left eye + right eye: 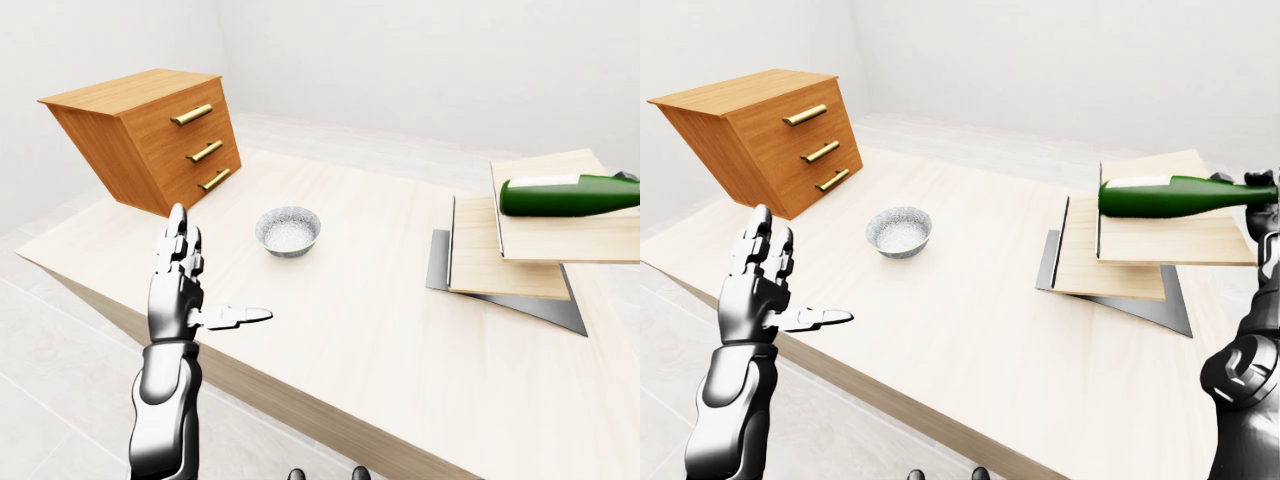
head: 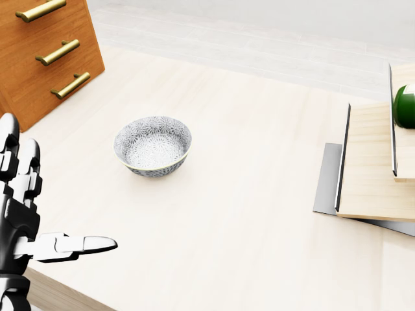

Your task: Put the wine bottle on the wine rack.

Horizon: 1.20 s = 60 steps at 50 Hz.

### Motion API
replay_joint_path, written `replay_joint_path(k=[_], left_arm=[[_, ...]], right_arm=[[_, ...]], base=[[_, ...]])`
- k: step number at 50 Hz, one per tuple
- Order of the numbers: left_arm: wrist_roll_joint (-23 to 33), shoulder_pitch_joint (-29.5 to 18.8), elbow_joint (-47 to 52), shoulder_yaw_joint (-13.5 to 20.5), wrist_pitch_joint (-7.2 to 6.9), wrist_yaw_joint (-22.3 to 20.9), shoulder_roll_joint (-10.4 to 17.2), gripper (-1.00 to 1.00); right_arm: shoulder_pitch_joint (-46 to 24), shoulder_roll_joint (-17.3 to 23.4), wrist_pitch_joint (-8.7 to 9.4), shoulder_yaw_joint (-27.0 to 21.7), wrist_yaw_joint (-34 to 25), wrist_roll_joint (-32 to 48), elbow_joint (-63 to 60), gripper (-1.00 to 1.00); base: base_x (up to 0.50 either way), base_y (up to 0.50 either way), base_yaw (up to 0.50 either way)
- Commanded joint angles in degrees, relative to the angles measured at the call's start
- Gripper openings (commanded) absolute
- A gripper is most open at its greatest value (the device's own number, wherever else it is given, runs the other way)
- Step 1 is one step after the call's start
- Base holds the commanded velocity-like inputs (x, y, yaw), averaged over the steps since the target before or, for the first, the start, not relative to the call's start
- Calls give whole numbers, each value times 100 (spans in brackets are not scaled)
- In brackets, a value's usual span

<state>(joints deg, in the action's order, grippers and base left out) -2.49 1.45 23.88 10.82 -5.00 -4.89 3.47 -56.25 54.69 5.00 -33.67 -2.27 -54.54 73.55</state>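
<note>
1. A pale table (image 1: 380, 330) holds a drawer chest (image 1: 150, 135) and a bowl (image 1: 288, 230).
2. The bottle (image 1: 1180, 195) lies on its side on the rack (image 1: 1140, 250), at the right.
3. The left hand (image 1: 180, 285) stands open; the right hand (image 1: 1268, 215) is by the bottle's neck, grip unclear.

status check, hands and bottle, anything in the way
Left hand open, empty, raised over the table's left edge. Right hand at the wine bottle neck, grip unclear. Bottle lies over the stepped wooden rack. Bowl well clear.
</note>
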Motion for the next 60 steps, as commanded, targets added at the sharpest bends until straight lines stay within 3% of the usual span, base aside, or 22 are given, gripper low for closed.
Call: replay_joint_path(k=[1,11,13,28,35,38,46,50,53,56,60], left_arm=[[12,9,-15,-13,0,-7,-3,100],[26,-8,-63,-25,0,-6,-3,100],[25,-20,-58,-24,0,-4,-1,100],[46,24,69,-68,0,4,-18,100],[55,54,57,-77,0,-10,-30,100],[42,30,12,-57,0,-22,-21,100],[57,31,-55,-74,0,-30,-25,100],[65,41,17,-91,0,-19,-32,100],[69,51,61,-98,0,-13,-38,100],[67,53,64,-93,0,-15,-38,100],[67,50,82,-91,0,-11,-41,100]], right_arm=[[382,25,0,687,33,170,182,-80],[426,46,0,685,12,180,182,-58],[434,60,0,681,16,179,176,-43],[437,51,0,689,27,199,187,-22],[426,48,0,693,55,218,183,0],[436,57,0,682,68,213,184,31],[456,68,0,670,92,212,188,40],[461,66,0,665,95,205,185,56],[473,65,0,666,84,203,185,84],[508,75,0,657,67,195,186,98],[559,89,0,643,66,176,180,100]], base=[[0,0,0],[0,0,0],[0,0,0],[0,0,0],[0,0,0],[0,0,0],[0,0,0],[0,0,0],[0,0,0],[0,0,0],[0,0,0]])
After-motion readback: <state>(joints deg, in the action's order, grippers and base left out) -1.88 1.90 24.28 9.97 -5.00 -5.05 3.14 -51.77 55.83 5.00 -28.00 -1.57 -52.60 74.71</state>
